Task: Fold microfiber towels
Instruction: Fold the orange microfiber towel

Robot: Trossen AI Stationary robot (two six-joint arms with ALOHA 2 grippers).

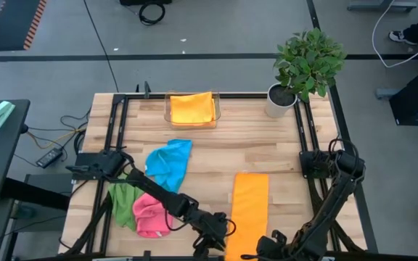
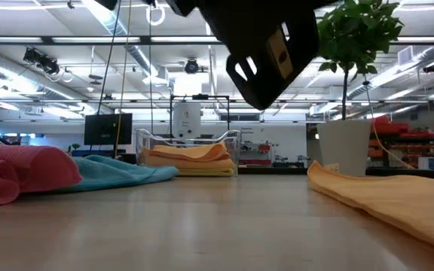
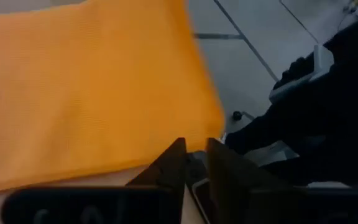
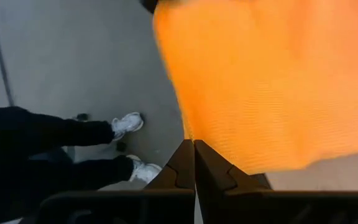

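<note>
Left hand with fingers slightly parted, gripping nothing, just beside the near edge of the long folded orange towel on the surface; right hand pressed together, holding a corner at that same edge.

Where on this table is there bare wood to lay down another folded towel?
Bare wood runs between the clear plastic tray and the long orange towel, and along the right side below the potted plant. The near-left corner is crowded: crumpled blue towel, green towel, pink towel.
</note>
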